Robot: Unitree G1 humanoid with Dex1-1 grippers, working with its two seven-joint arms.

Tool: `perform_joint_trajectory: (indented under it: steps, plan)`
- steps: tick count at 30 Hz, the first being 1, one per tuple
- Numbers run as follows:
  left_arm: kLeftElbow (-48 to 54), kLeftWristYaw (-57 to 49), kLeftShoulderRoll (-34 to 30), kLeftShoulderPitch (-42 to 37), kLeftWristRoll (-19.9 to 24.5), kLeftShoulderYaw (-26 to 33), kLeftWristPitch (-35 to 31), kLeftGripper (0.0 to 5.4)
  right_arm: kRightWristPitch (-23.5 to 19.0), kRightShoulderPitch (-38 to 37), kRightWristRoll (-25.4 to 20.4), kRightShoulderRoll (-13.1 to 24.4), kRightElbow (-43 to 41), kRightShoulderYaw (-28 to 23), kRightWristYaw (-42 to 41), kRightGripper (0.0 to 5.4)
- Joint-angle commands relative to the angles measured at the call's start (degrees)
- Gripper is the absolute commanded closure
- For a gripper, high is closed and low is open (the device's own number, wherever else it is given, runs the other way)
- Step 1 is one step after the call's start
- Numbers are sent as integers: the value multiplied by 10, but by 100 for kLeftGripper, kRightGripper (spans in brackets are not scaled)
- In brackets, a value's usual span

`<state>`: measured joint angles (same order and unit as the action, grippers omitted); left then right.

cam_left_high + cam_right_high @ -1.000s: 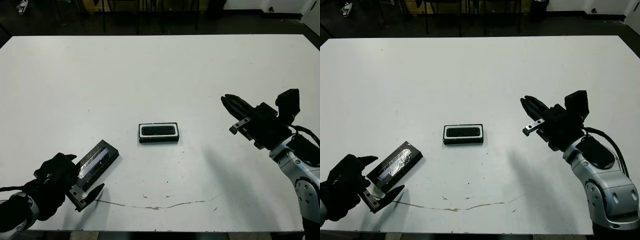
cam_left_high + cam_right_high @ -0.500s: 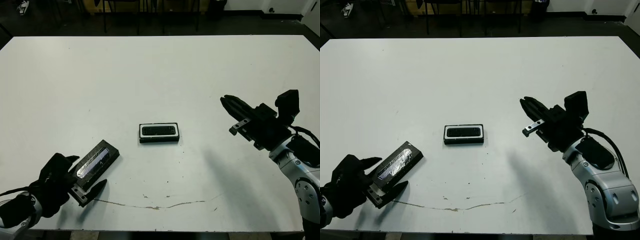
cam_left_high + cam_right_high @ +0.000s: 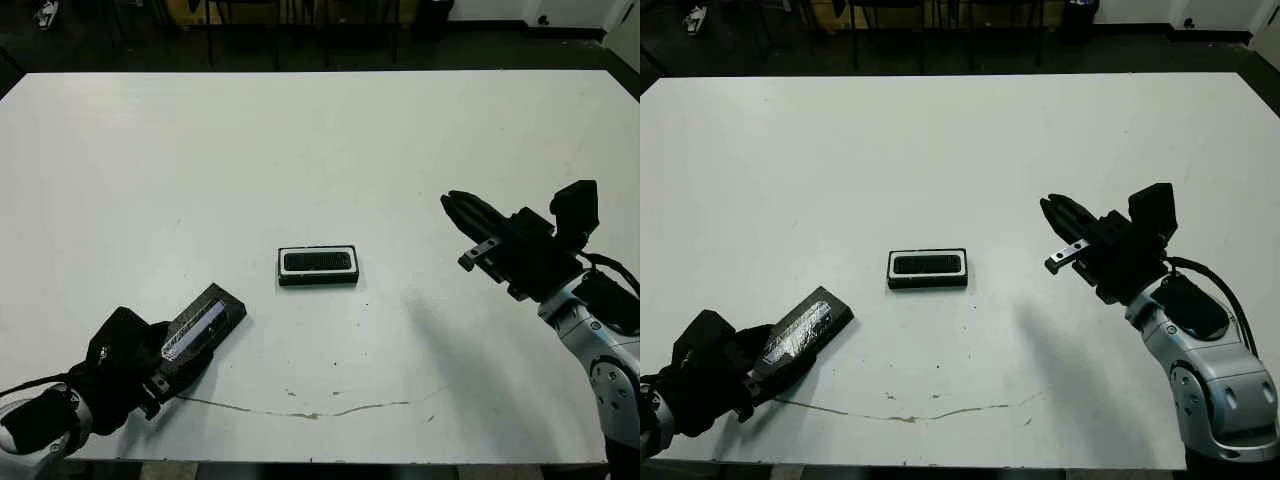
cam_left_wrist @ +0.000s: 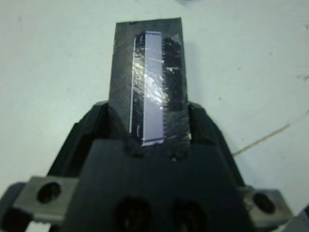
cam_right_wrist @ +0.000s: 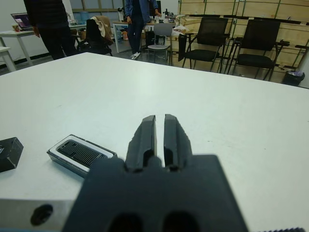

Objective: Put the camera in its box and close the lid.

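The lid [image 3: 203, 321] sits in the lower left of the head view, pinched at its near end between the two fingers of the left gripper [image 4: 149, 145]. Its long axis runs diagonally, far end pointing up and right toward the box [image 3: 318, 265] at frame centre, where the camera [image 3: 319, 262] already lies in the white hollow (long axis left to right). To do the closing well, the lid likely needs turning until it lies parallel with the box, then lowering flat. The right gripper [image 3: 1054, 213], fingers pressed together on nothing, hovers at centre right.
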<state>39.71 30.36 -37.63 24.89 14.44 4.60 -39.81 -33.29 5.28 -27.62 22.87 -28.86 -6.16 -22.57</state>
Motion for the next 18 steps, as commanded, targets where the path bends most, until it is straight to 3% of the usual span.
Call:
perform_joint_trajectory:
  steps: [1,6,11,14,18]
  plan:
    - [5,0,-18,2,-15,-7,-11,264,0,-10,5,0,4,1,2,540]
    - [29,-4,-26,-31,-15,21,-19,264,0,-16,16,-5,-2,11,13,540]
    - [-38,36,-19,-141,29,65,48,264,13,-25,8,-43,10,25,18,540]
    - [-120,96,-54,-235,23,55,121,264,32,-27,16,-59,24,40,17,540]
    - [-251,191,-87,-382,9,-9,175,264,26,-21,11,-78,38,50,22,540]
